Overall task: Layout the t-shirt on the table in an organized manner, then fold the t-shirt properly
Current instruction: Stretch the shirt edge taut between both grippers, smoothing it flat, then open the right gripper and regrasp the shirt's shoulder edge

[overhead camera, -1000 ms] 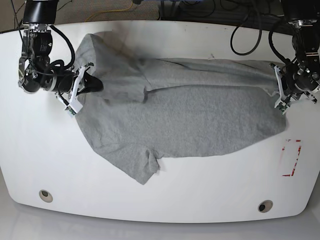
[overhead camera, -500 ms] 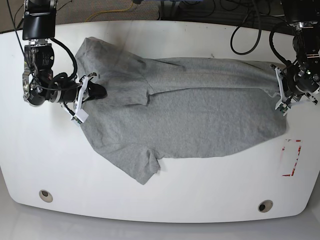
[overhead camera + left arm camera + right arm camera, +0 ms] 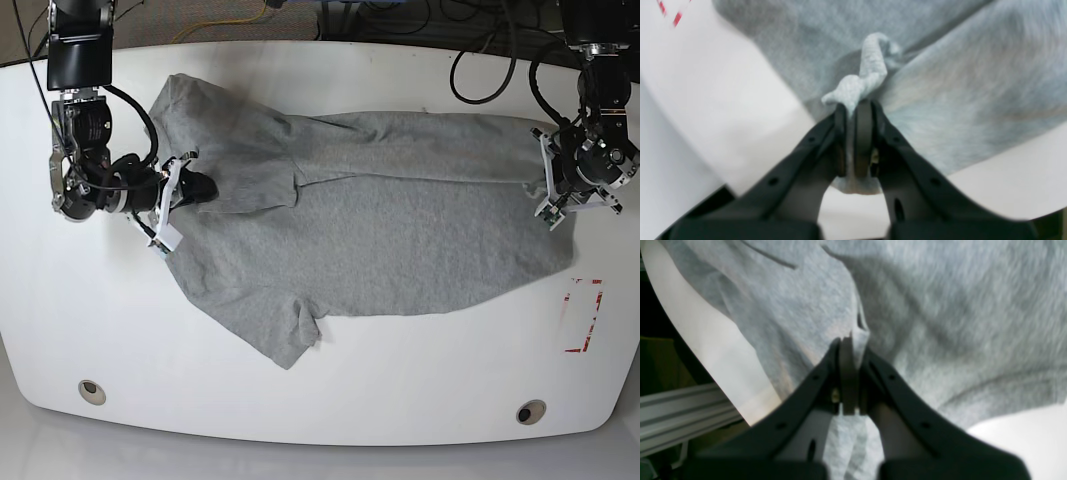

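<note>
Stretching the t-shirt (image 3: 370, 230) between both arms carries the main risk: each set of fingers is clenched on only a thin pinch of cloth, so a harder pull could slip the fabric free and let that end slump. The left fingers (image 3: 853, 113) grip a twisted bit of hem at about 3 o'clock on the surface (image 3: 320, 400); the right fingers (image 3: 850, 343) grip a fold near 9 o'clock. The shirt lies mostly spread across the middle, one sleeve (image 3: 290, 340) trailing toward 6 o'clock, still creased, so uneven tension could skew it. No containers are in view.
</note>
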Controlling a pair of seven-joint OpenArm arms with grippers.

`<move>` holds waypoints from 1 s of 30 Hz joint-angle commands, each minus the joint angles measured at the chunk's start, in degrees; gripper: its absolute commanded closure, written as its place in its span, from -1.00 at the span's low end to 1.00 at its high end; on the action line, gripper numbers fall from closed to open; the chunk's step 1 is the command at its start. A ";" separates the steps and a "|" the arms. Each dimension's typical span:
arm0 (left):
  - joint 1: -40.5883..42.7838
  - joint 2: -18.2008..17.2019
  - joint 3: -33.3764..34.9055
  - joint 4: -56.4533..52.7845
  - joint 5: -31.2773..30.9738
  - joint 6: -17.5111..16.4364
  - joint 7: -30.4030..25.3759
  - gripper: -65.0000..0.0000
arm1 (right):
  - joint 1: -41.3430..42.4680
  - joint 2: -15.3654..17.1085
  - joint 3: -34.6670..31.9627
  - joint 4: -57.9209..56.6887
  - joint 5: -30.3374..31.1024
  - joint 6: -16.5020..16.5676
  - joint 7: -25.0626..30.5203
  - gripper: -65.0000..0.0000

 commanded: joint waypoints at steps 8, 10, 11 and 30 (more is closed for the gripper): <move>-3.93 -1.25 -0.56 -5.77 1.10 0.12 -2.43 0.98 | 1.01 0.97 1.10 0.93 -3.76 0.07 0.87 -0.09; -4.46 -1.34 -0.56 -7.08 1.01 0.12 -2.43 0.89 | 0.75 0.97 2.50 0.93 -5.78 0.16 0.87 -0.38; -4.63 -1.34 -0.65 -7.35 1.01 0.12 -2.43 0.86 | 0.66 0.97 2.94 0.93 -6.13 0.16 0.79 -0.43; -8.59 0.15 -1.35 -5.41 0.66 0.12 -2.34 -0.28 | -18.42 0.00 17.45 21.24 -6.22 0.24 0.87 -0.80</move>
